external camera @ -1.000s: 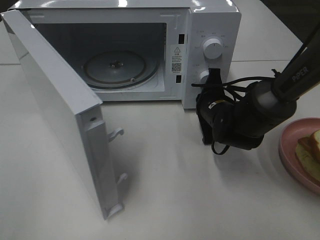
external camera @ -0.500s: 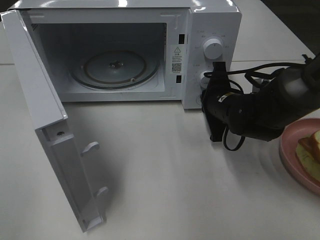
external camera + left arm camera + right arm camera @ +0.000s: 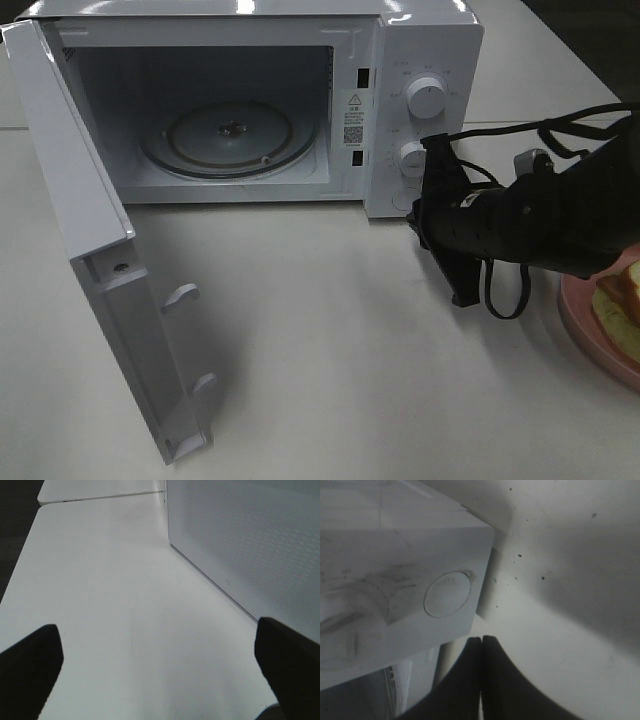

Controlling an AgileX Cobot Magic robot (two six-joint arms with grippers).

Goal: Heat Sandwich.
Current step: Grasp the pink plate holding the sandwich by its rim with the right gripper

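Orange-crusted sandwich (image 3: 620,308) lies apart from the pressed-together right jaws; left jaws spread.

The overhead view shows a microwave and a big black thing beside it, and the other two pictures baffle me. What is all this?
It is a robot with two arms. One camera looks down from above: a microwave with its door open and the turntable bare, on a table. The black shape is the right arm; at the right edge a sandwich lies on a pink plate. The other two cameras ride on the wrists. The right one shows the right fingers shut on nothing, near the microwave's front corner. The left one shows the left fingers wide apart beside a dotted white panel of the microwave.
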